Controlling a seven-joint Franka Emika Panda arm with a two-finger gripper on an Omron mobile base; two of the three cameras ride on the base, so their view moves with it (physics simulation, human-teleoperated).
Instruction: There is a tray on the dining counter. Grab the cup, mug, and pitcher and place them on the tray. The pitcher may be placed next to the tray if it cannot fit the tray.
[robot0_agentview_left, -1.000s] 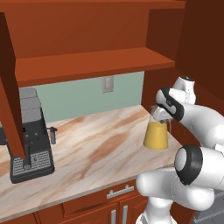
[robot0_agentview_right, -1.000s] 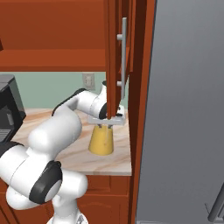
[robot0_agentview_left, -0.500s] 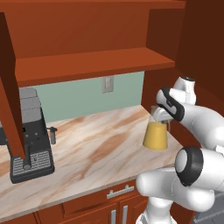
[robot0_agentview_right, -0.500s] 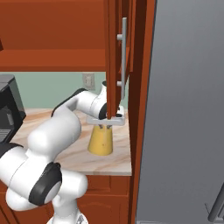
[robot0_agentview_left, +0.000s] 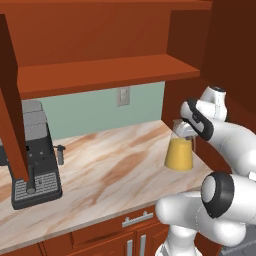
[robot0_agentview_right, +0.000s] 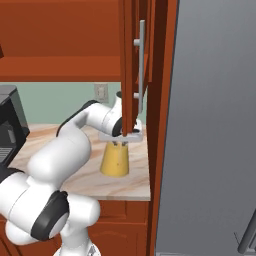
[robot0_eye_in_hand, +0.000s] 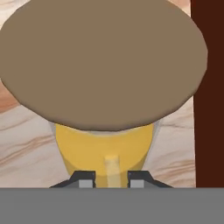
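The pitcher (robot0_agentview_left: 179, 154) is clear glass with orange liquid and stands near the right end of a marbled counter (robot0_agentview_left: 110, 172). In the right base view the pitcher (robot0_agentview_right: 115, 160) sits just left of a cabinet door. My gripper (robot0_agentview_left: 183, 131) comes down at its top from the side. In the hand view the round tan lid (robot0_eye_in_hand: 100, 61) spreads wide, and my gripper (robot0_eye_in_hand: 111, 181) is shut on the pitcher's thin handle strip below the lid. The pitcher's base rests on the counter. The tray, cup, mug and dining counter are out of view.
A black coffee machine (robot0_agentview_left: 35, 155) stands at the counter's left end. A wooden shelf (robot0_agentview_left: 100, 75) runs above. An open cabinet door (robot0_agentview_right: 132, 65) hangs right beside the pitcher, with its dark edge (robot0_eye_in_hand: 210, 87) close by. A grey fridge (robot0_agentview_right: 215, 125) stands to the right.
The jaws have drawn in on the pitcher's handle. The arm and the pitcher have shifted slightly.
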